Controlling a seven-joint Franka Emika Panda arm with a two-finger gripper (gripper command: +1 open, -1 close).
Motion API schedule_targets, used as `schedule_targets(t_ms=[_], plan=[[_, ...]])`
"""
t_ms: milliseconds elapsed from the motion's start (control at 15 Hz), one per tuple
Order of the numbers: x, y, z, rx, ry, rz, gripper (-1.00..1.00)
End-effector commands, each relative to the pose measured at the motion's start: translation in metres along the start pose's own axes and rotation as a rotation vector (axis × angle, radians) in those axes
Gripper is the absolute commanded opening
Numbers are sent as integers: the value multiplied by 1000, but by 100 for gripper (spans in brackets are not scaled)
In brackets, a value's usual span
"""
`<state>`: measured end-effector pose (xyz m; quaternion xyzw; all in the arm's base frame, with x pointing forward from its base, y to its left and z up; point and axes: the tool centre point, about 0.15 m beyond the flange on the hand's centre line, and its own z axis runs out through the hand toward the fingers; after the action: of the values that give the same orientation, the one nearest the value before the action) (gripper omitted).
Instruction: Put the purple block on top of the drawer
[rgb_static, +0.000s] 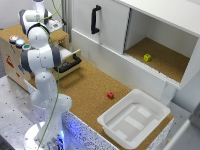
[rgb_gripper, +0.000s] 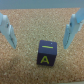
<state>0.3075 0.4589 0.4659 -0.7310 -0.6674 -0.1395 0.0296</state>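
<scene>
Purple block (rgb_gripper: 47, 52) lay between the open gripper's (rgb_gripper: 41, 31) fingers; lowering and closing seemed next.

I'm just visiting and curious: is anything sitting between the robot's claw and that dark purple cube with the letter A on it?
Nothing visible. In the wrist view the purple block lies alone on the cork, and the open gripper has one finger on each side of it, with only bare cork in between.
</scene>
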Motion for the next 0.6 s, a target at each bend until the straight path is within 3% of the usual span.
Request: schedule_targets(t_ms=[0, 400, 467, 533], plan=[[16, 10, -3, 59, -78, 11, 100], [16, 10, -3, 59, -78, 11, 100], [-8, 3, -6, -3, -3, -15, 100], [-22, 9, -16, -23, -32, -50, 100]])
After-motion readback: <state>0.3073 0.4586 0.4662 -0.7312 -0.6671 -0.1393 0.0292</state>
